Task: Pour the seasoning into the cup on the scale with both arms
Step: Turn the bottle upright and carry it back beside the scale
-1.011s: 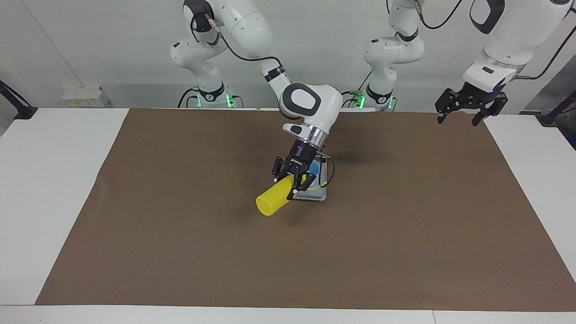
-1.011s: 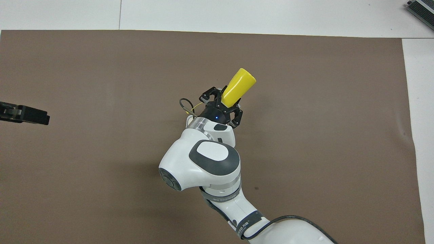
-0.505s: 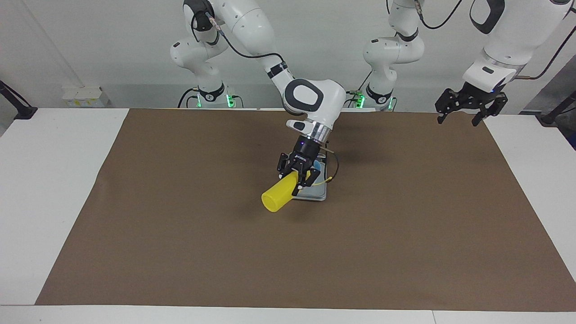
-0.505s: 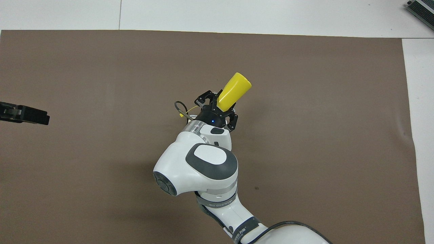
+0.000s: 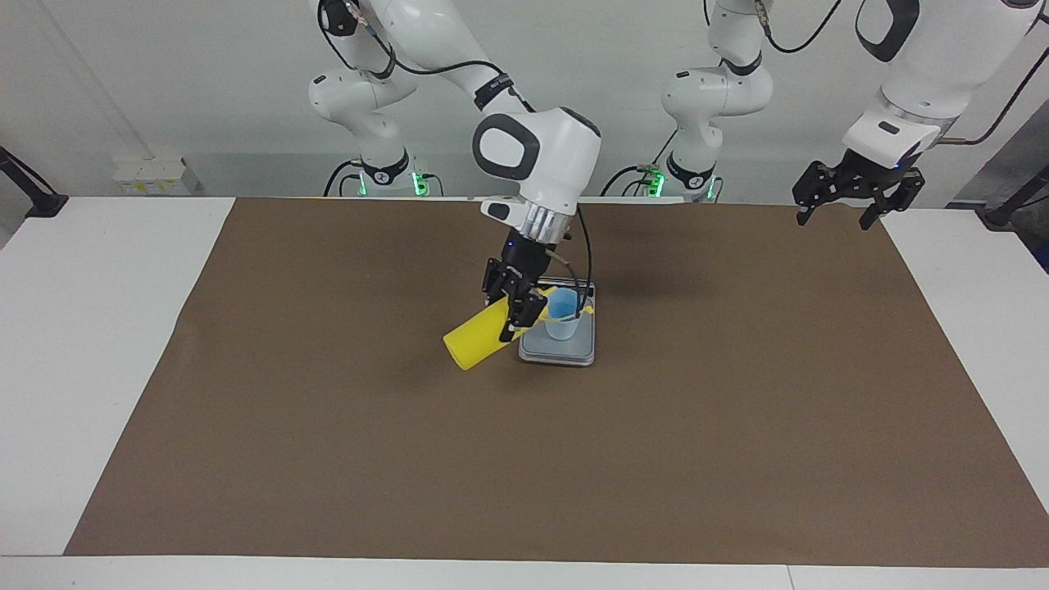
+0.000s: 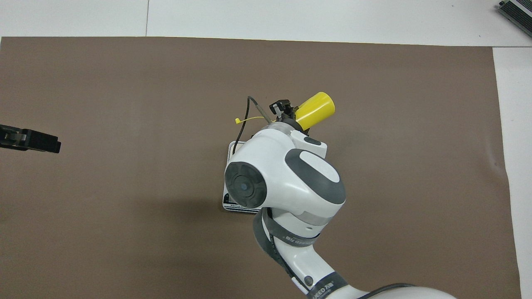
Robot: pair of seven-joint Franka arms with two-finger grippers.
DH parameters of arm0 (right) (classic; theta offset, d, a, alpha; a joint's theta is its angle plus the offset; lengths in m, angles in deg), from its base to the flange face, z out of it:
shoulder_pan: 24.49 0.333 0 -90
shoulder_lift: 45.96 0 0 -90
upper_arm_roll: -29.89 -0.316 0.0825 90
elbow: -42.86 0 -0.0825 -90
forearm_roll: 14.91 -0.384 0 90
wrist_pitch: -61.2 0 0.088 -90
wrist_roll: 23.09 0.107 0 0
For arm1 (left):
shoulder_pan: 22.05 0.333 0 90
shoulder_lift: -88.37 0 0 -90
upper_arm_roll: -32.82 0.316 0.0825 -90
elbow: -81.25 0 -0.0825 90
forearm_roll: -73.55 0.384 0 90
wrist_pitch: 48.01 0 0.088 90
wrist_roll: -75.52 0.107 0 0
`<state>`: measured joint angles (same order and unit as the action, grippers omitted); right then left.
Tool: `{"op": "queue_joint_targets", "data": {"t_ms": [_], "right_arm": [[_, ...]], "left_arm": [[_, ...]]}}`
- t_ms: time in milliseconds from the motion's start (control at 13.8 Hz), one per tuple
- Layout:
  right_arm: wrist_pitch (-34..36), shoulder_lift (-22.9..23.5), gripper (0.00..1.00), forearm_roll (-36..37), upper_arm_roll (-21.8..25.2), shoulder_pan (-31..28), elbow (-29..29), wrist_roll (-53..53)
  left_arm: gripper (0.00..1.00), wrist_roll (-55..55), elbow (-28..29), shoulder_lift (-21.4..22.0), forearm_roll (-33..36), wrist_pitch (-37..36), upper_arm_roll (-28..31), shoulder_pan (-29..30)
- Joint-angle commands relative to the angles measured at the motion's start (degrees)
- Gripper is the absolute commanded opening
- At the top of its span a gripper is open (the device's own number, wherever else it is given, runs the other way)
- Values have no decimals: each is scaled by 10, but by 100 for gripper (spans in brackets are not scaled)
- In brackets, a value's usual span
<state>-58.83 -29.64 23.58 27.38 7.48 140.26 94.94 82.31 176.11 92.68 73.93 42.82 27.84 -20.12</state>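
Note:
My right gripper (image 5: 515,307) is shut on the yellow seasoning bottle (image 5: 473,347) near its nozzle end. It holds the bottle tilted close to level beside the cup, base toward the right arm's end of the table. The nozzle points at the light blue cup (image 5: 563,316), which stands upright on the silver-grey scale (image 5: 557,355). The bottle's tethered tip cover (image 5: 587,311) hangs loose by the cup's rim. In the overhead view the bottle (image 6: 316,110) shows past the right wrist, a corner of the scale (image 6: 230,199) peeks out, and the cup is hidden. My left gripper (image 5: 856,205) waits open.
A brown mat (image 5: 328,426) covers most of the white table (image 5: 98,328). The left gripper (image 6: 29,140) hangs over the mat's edge at the left arm's end. A black cable (image 6: 243,120) loops off the right wrist.
The right arm's wrist has lifted and swung toward the right arm's end of the table, uncovering the cup in the facing view. The bottle has turned with it, base swinging toward the right arm's end. The left arm has not moved.

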Motion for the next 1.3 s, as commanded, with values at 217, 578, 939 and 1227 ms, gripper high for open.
{"op": "queue_joint_targets", "data": {"t_ms": [217, 578, 939, 1227], "right_arm": [[17, -66, 0, -182, -6, -59, 74, -114], [103, -73, 0, -372, -6, -145, 73, -315], [129, -77, 0, -495, -6, -247, 97, -455], [108, -78, 0, -604, -5, -328, 129, -516]], "left_arm": [[100, 3, 19, 18, -7, 7, 2, 2], [100, 3, 19, 17, -7, 7, 2, 2], [100, 3, 19, 17, -7, 7, 2, 1], [100, 3, 19, 18, -7, 7, 2, 1]]}}
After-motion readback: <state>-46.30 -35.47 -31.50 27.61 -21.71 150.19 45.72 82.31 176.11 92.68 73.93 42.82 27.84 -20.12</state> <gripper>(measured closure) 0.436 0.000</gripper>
